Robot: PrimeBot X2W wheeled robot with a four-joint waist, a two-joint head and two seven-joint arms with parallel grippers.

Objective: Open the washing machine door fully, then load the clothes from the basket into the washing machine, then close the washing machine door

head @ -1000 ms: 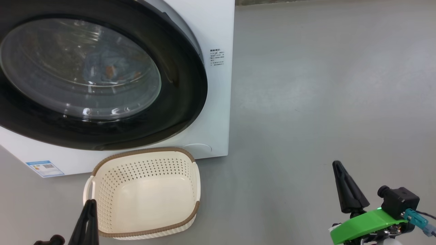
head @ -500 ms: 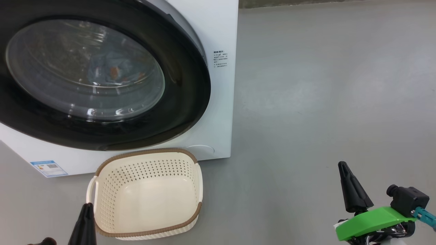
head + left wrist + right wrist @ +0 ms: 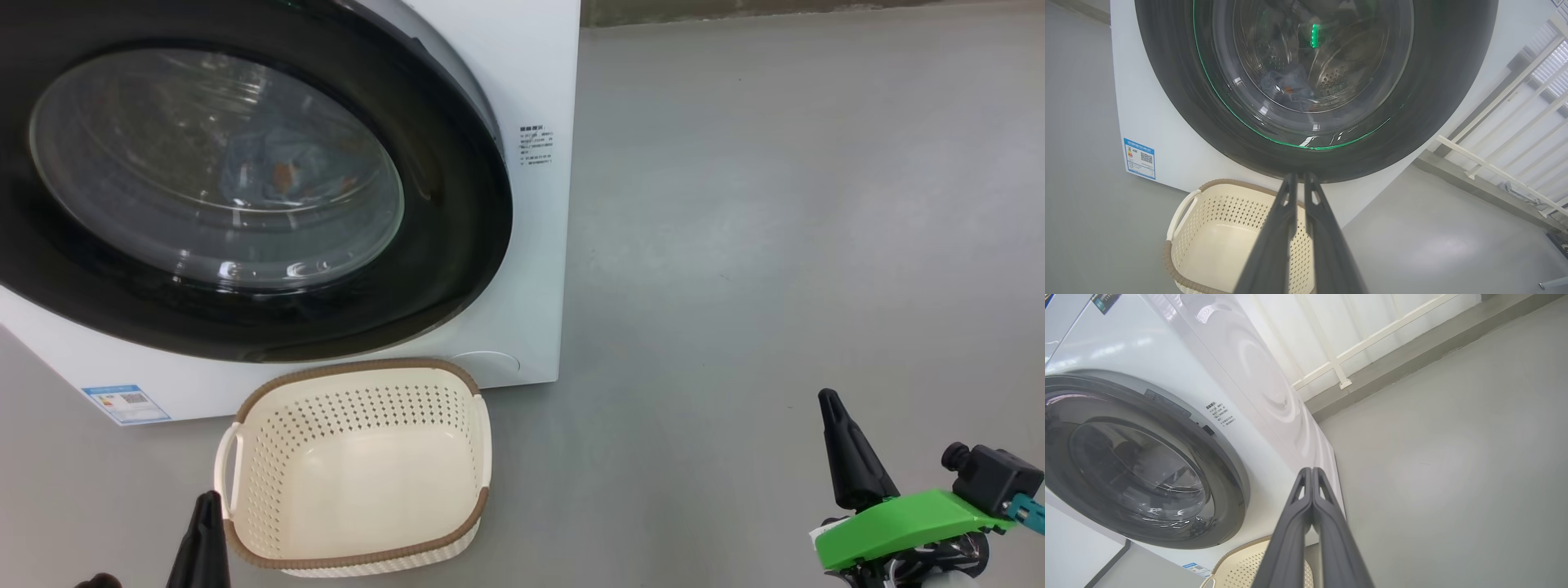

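The white washing machine stands at the upper left, and its round black-rimmed door lies shut against the front. Through the glass, light blue clothes with orange prints lie inside the drum; the left wrist view shows the clothes too. On the floor before the machine sits the cream basket, with nothing in it. My left gripper is shut, low beside the basket's left handle. My right gripper is shut and holds nothing, over bare floor well right of the machine.
Grey floor spreads to the right of the machine. A blue label sticks to the machine's lower left front. A white railing runs along the wall beyond the machine's side.
The whole head view has shifted slightly, so the camera has moved. Both grippers sit a little lower in the picture and stay shut; door and basket keep their places.
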